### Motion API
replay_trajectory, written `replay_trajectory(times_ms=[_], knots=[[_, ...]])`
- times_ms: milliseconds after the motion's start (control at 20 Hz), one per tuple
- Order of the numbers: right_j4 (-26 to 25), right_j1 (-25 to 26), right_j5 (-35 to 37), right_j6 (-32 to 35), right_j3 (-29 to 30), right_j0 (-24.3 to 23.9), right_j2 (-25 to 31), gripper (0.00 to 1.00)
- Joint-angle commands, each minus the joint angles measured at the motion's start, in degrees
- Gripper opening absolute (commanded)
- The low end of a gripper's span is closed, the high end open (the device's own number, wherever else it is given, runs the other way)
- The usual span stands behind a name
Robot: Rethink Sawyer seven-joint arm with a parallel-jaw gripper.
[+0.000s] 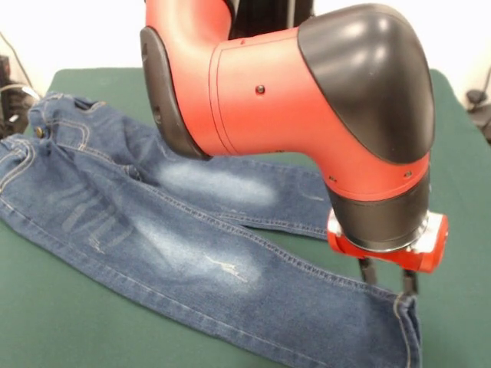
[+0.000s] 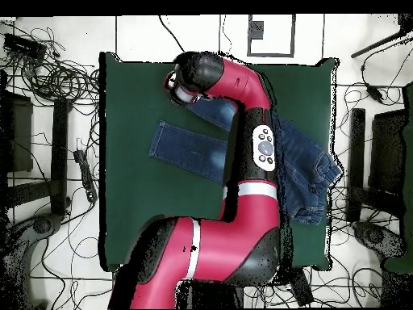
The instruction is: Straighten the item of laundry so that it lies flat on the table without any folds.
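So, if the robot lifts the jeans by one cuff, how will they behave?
The jeans would probably sag and drape, since the cloth already wrinkles at the waist. They likely drag on the table rather than slide freely. Rolling or breaking seems unlikely.

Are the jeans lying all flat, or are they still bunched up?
Mostly spread. In the front view the jeans have both legs stretched along the table; overhead, the waist end looks rumpled, and the arm hides part.

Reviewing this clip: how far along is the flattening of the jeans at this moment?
Mostly done: both legs of the jeans lie spread and smooth on the table, the near leg stretched out to its cuff. In hand: the gripper is down at that cuff, whose hem looks slightly lifted; its grip cannot be made out. Left: the waistband end looks bunched in the overhead view, and the far leg's cuff is hidden behind the arm.
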Motion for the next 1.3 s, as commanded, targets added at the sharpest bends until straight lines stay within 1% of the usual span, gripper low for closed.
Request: replay_trajectory(times_ms=[50, 100, 250, 350, 450, 600, 750, 900, 1000, 1100, 1300], knots=[[1.96, 2.06, 7.35, 15.01, 5.2, 2.19, 1.02, 1.0], [1.96, 2.17, 7.71, 14.9, 4.94, 2.19, 1.05, 1.0], [3.14, 1.97, 7.65, 19.6, 5.37, 2.41, 0.39, 1.0], [2.87, 2.4, 8.32, 19.39, 4.22, 2.6, 0.03, 1.0], [3.23, 2.39, 8.57, 19.75, 4.3, 2.66, 0.15, 1.0], [4.64, 2.68, 13.38, 23.64, 2.38, 2.8, 0.15, 1.0], [5.9, 2.18, 17.26, 26.88, 1.75, 2.98, 0.17, 1.0], [7.09, 1.7, 22.87, 30.65, 0.47, 3.19, -0.03, 1.0], [6.07, 1.47, 24.74, 29.6, -0.53, 3.3, -0.59, 1.0], [4.29, 1.68, 26.35, 27.13, -2.18, 3.33, -1.03, 1.0], [1.02, 2.14, 28.21, 23.45, -4.32, 3.03, -2.09, 1.0]])
